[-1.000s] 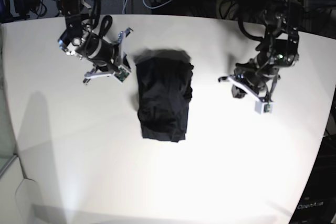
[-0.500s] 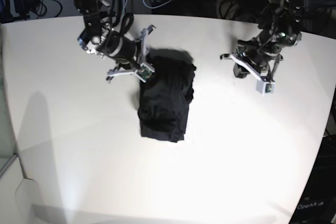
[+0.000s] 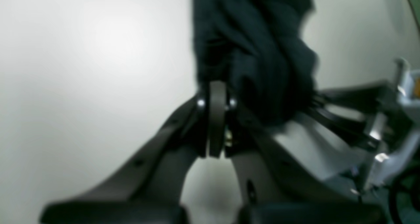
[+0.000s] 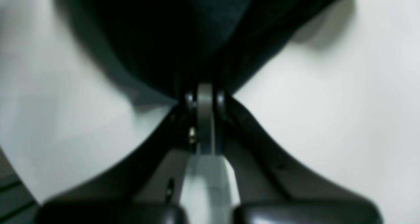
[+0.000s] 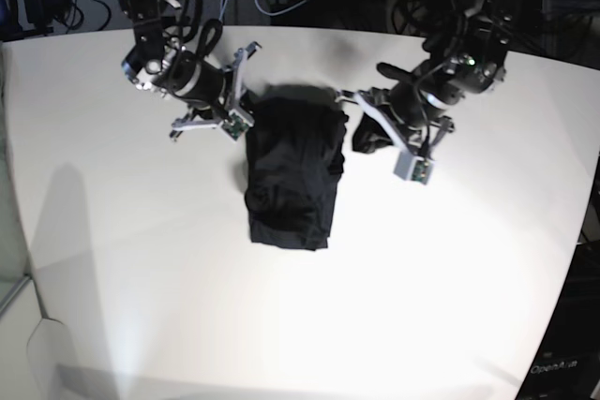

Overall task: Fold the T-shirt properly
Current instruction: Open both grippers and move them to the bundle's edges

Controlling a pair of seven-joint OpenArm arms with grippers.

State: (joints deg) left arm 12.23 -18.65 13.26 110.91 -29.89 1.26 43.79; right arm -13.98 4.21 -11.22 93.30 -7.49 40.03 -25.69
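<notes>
- My closed right gripper [image 5: 246,111] and closed left gripper [image 5: 359,128], both empty-looking, flank the far end of the soft black folded T-shirt [image 5: 292,175]
- Its long axis runs toward the near table edge

Only one text shows. In the base view, at the bottom right corner, a dark panel [image 5: 572,362] beside the table edge carries pale letters that seem to read "OpenArm"; the letters are small, so the reading is not fully sure. Both wrist views are blurred and give no letters, numbers or signs. On the shirt no print or label can be read.
</notes>
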